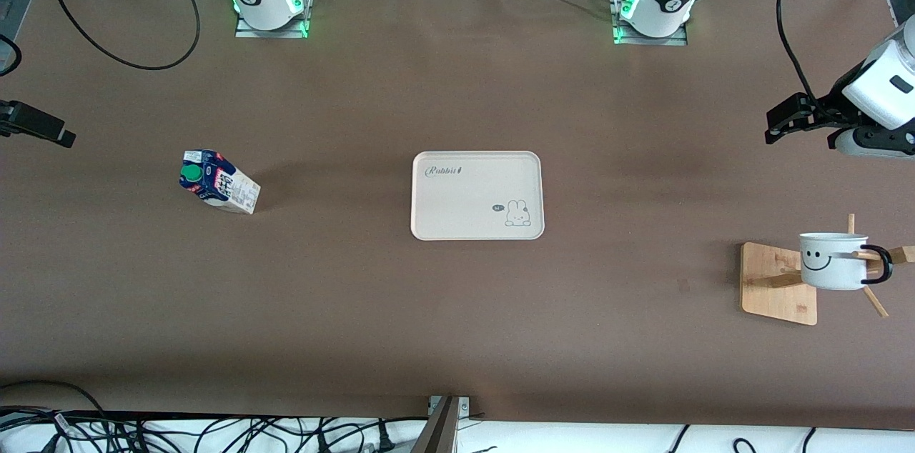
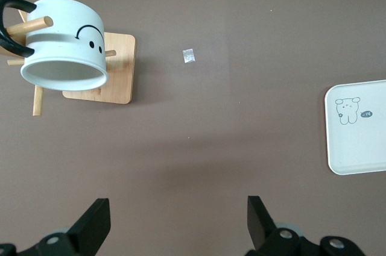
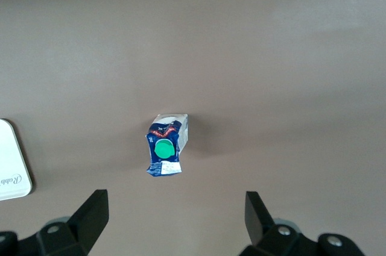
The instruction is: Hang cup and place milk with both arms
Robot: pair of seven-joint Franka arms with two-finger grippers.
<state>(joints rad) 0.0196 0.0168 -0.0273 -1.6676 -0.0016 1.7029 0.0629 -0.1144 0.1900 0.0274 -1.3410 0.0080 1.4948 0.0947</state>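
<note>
The cup [image 1: 833, 261] is white with a smiley face and hangs by its black handle on a peg of the wooden rack [image 1: 775, 289] at the left arm's end of the table. It also shows in the left wrist view [image 2: 66, 39]. The milk [image 1: 218, 181] stands on the table toward the right arm's end, green cap up; it also shows in the right wrist view [image 3: 166, 147]. My left gripper [image 1: 779, 126] [image 2: 178, 214] is open and empty, up over bare table near the rack. My right gripper [image 1: 43, 128] [image 3: 175, 208] is open and empty, high up near the milk.
A white rabbit tray [image 1: 457, 217] lies flat mid-table between the milk and the rack; it also shows in the left wrist view [image 2: 362, 153] and the right wrist view [image 3: 9, 171]. A small pale scrap [image 2: 189, 56] lies on the table by the rack. Cables run along the table's edges.
</note>
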